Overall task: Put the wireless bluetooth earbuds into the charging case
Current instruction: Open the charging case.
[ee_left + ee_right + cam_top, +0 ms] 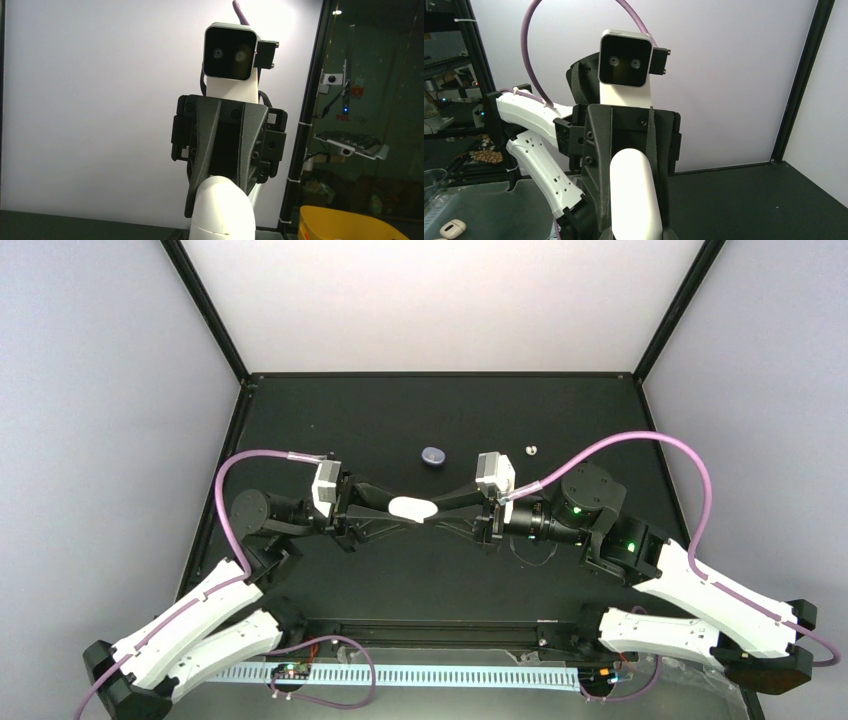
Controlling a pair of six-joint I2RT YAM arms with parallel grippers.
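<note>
So both arms are meeting in the middle of the desk (330,410) and sharing one white case (412,508), which is held up off the surface, lying roughly level between them. The left gripper (392,504) comes at it from the left end and the right gripper (440,503) from the right end. From what I can see, each one has its fingers pressed in against the case, one finger on either side, so both are pinching it. In the right wrist view the case (634,195) sticks straight out in front of the camera, with the left gripper's dark fingers (596,165) flanking its far end. The left wrist view is the mirror of that, with the rounded white end (220,210) low in the picture and the right gripper's fingers (202,150) closing down toward it. The case looks closed, no seam gap that I can spot.

Behind the white case, a little to its right, a small dark case (433,455) with a bluish-purple tint sits on the desk. One earbud (532,450) I can make out is a tiny pale speck lying on the desk, further right of the dark case and well apart from the white one. It's too small to tell its colour properly.
</note>
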